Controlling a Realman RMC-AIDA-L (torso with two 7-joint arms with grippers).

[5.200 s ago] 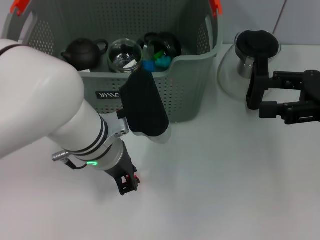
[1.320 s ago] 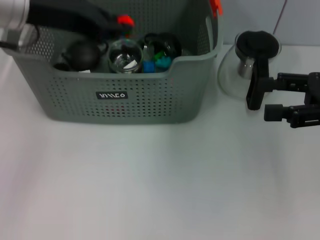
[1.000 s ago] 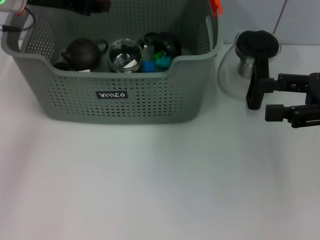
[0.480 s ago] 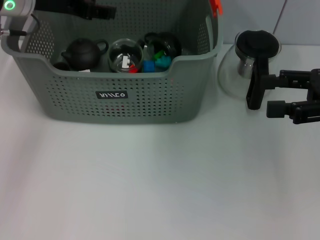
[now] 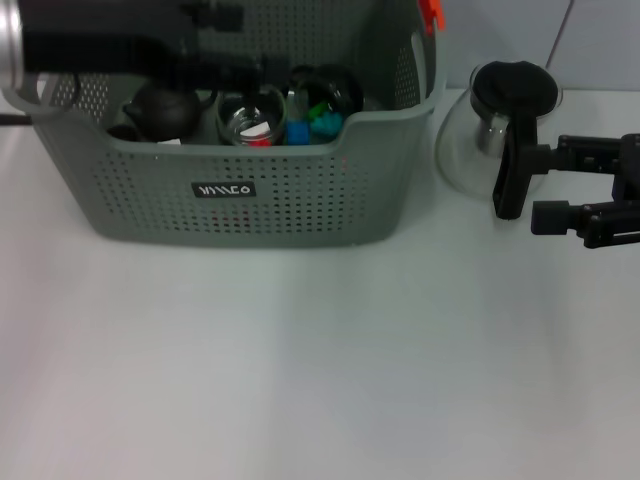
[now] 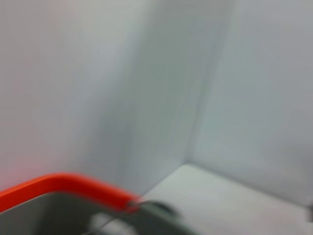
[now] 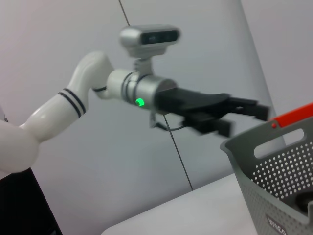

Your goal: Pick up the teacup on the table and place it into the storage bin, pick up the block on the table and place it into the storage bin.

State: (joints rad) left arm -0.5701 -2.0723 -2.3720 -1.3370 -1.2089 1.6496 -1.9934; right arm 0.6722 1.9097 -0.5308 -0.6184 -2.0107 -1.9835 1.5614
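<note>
The right wrist view alone shows the whole left arm [image 7: 98, 83] reaching level, its left gripper [image 7: 244, 115] spread apart and empty over the storage bin [image 5: 300, 190]. A red block [image 5: 258, 141] lies inside. The right gripper [image 5: 525, 195] hangs apart beside the glass pot [image 5: 490, 120] on the bench [image 5: 320, 380].

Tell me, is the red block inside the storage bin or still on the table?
Inside: the red block lies within the storage bin, beside the glass cup.

Round glass pot [image 5: 462, 140] with black lid [image 5: 514, 90] on the white table [image 5: 320, 360], dark teapot [image 5: 160, 110], clear glass jar [image 5: 250, 118], small blue piece [image 5: 297, 132] beside a green piece [image 5: 325, 123], pale wall [image 6: 122, 78] behind
</note>
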